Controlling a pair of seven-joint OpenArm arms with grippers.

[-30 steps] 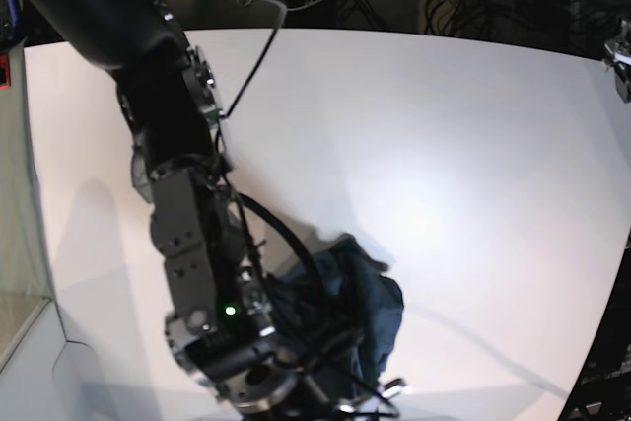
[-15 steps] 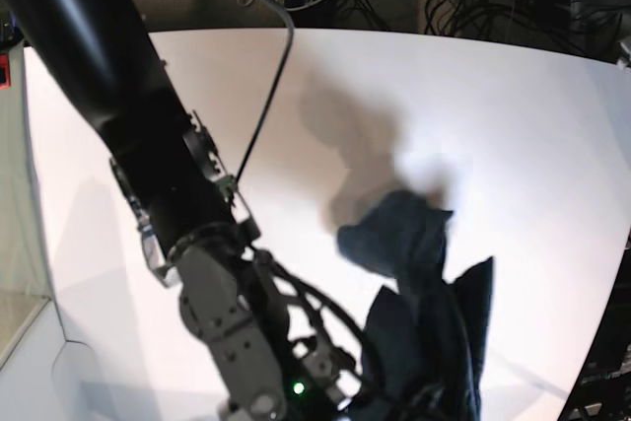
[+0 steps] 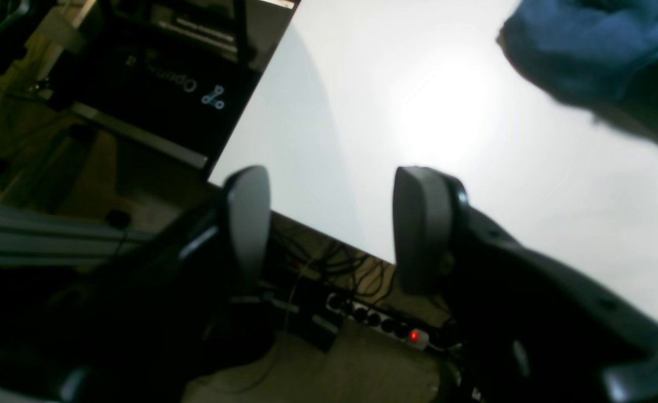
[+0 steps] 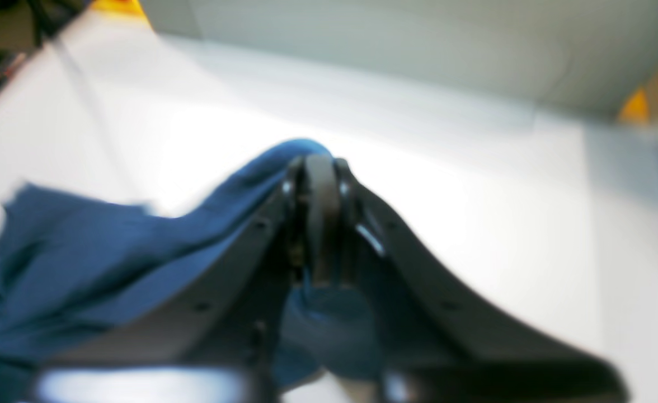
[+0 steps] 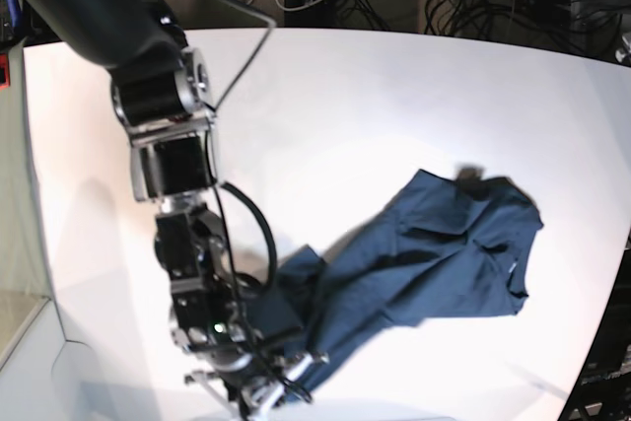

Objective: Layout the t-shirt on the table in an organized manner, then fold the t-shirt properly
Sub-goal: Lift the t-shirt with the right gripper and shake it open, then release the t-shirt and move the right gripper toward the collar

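Left wrist view: the left claw [image 3: 329,224] is hanging wide apart and empty above the far edge of the white surface [image 3: 446,129], with a corner of the navy t-shirt [image 3: 597,50] lying well beyond it.

Right wrist view: the right claw [image 4: 320,215] is pinching a fold of the t-shirt [image 4: 111,263], fingers nearly together.

Base view: the t-shirt [image 5: 434,263] is sprawling rumpled across the surface [image 5: 375,115], one end reaching the right claw [image 5: 286,382] near the front edge.

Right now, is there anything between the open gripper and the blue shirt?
No. In the left wrist view, only bare white table lies between the left gripper and the t-shirt.
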